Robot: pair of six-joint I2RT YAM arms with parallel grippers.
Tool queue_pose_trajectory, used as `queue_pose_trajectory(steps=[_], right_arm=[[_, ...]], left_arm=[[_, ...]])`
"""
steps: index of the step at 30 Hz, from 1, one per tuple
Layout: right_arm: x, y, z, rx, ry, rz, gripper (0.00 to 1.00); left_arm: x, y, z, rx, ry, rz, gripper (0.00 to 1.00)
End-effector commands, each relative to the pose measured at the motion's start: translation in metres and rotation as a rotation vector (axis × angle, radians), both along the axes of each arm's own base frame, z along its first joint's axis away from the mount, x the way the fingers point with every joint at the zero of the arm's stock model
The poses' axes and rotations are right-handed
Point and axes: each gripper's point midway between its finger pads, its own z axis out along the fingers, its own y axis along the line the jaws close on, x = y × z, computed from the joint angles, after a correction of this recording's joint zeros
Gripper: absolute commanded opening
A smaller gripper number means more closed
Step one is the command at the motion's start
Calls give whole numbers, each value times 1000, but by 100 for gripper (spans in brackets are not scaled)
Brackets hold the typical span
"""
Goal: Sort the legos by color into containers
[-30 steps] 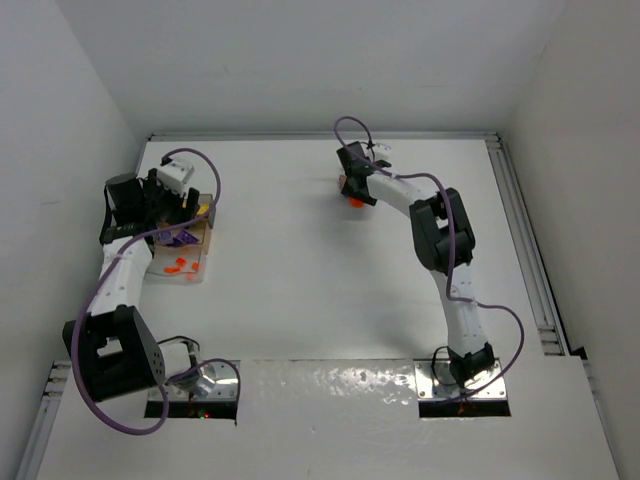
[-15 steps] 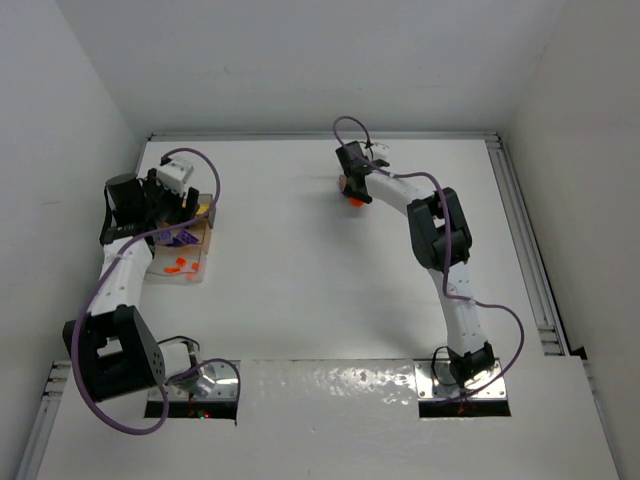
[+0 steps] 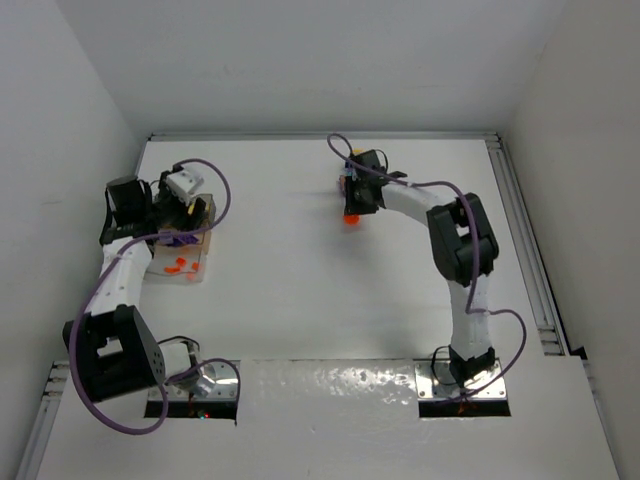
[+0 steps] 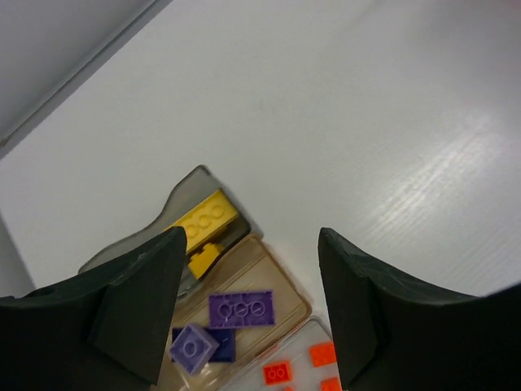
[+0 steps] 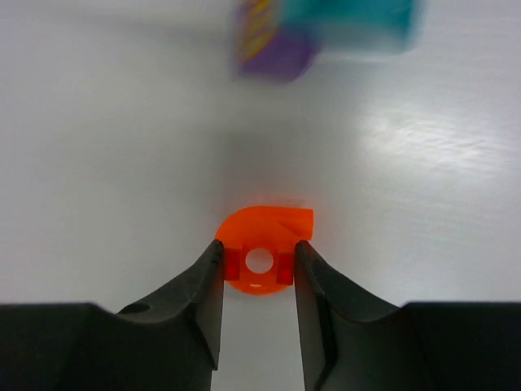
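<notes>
My right gripper (image 5: 259,246) is shut on a round-edged orange lego (image 5: 264,221) with a hole in its middle, a pad against each side. From the top view, this gripper (image 3: 351,208) and the orange lego (image 3: 350,218) are at the far middle of the table. A blurred purple and teal lego stack (image 5: 326,28) lies just beyond them. My left gripper (image 4: 251,236) hangs open and holds nothing, above the containers (image 4: 281,281). They hold yellow legos (image 4: 205,218), purple legos (image 4: 242,309) and orange legos (image 4: 277,371), each color in its own compartment.
The containers (image 3: 202,272) stand at the table's left side, close to the left wall. A raised rail (image 3: 520,210) runs along the right edge. White walls close in the far side and both flanks.
My right gripper has shut on the orange lego, and its arm has swung so the lego sits slightly nearer. The left wrist has shifted a little over the containers.
</notes>
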Motion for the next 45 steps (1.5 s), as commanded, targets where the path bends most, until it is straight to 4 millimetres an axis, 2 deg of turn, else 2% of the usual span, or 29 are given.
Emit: queue_pose_trajectory(steps=[1,3,4,5,6,7,8,9,10,11,12,15,19,26,29,33,36,39,40,45], right_arm=[[-48,67,100,250,-189,706,0],[-82,86,127,380,-195,912,0],[-90,90,138,413,-186,945,0],[-96,95,146,444,-183,972,0],[-102,102,160,498,-181,1008,0],[-108,110,165,524,-176,1035,0],[-113,117,170,549,-173,1056,0],[-118,125,181,585,-182,1091,0],[-124,135,186,600,-183,1120,0],[-127,142,193,618,-193,1136,0],[-133,149,197,643,-191,1157,0],[-140,162,213,727,-207,1163,0],[-146,171,223,762,-234,1178,0],[-151,177,227,805,-231,1180,0],[-153,179,226,809,-231,1185,0],[-151,180,223,805,-231,1176,0],[-148,180,220,799,-232,1171,0],[-146,181,216,791,-231,1166,0],[-146,181,214,788,-228,1161,0],[-143,180,206,771,-215,1150,0]], left_arm=[[-13,-41,21,42,-133,-317,64],[-19,-62,19,73,-169,-430,64],[-18,-68,20,172,-240,-504,64],[-26,-87,14,209,-256,-590,64],[-27,-94,14,288,-326,-659,64],[-26,-112,22,330,-411,-716,63],[-29,-122,17,336,-443,-743,61],[-28,-130,21,341,-490,-757,60],[-26,-150,36,369,-599,-800,57],[-28,-158,33,373,-624,-825,56],[-27,-172,43,377,-690,-855,55],[-29,-189,43,332,-688,-921,56],[-35,-202,37,316,-694,-961,57],[-38,-219,46,275,-731,-970,55],[-38,-224,52,248,-732,-975,43],[-44,-230,60,217,-724,-1010,36],[-50,-231,54,211,-698,-1043,29],[-56,-233,55,181,-672,-1053,17],[-57,-233,59,175,-677,-1053,9],[-60,-233,66,132,-653,-1030,0]])
